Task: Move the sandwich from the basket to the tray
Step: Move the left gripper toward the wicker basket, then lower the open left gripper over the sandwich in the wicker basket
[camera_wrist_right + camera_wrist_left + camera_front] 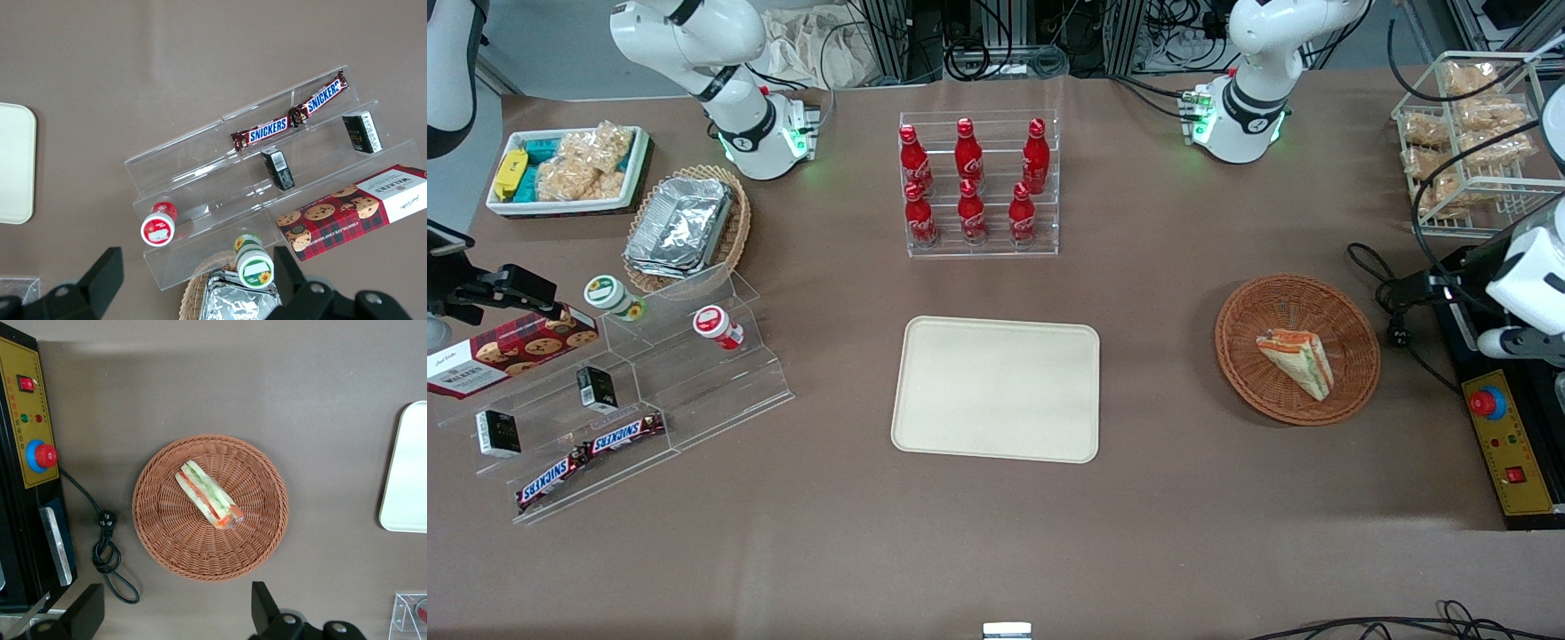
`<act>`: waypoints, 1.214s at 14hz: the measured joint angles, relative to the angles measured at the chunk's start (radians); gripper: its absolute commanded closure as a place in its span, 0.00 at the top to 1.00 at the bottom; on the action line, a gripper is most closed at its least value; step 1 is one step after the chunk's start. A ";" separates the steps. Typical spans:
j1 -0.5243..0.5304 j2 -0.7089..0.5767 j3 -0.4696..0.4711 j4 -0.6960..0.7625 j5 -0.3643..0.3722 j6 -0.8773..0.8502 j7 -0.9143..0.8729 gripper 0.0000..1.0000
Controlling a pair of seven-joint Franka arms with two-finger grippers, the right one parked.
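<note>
The sandwich (1298,362) lies on its side in the reddish wicker basket (1249,316), a little off centre toward the control box (1507,449), its wrap clear of the woven rim all round. The gripper (177,613) hangs high above the basket with its two dark fingers (263,605) spread wide apart and nothing between them. The tray (996,388) sits flat near the table's middle, bare, well apart from the basket with open brown tabletop (1156,462) between them. A black cable (107,550) coils on the table just beside the basket, between it and the control box. The bottle rack (978,182) stands farther from the front camera than the tray, with open table between them.
</note>
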 measured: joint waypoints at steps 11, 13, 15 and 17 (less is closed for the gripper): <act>-0.004 0.017 -0.007 -0.066 0.005 0.049 -0.263 0.99; -0.004 0.019 -0.008 -0.150 0.006 0.151 -0.413 0.99; -0.004 0.020 -0.008 -0.250 0.008 0.274 -0.521 0.99; -0.001 0.021 -0.003 -0.344 0.008 0.379 -0.617 0.99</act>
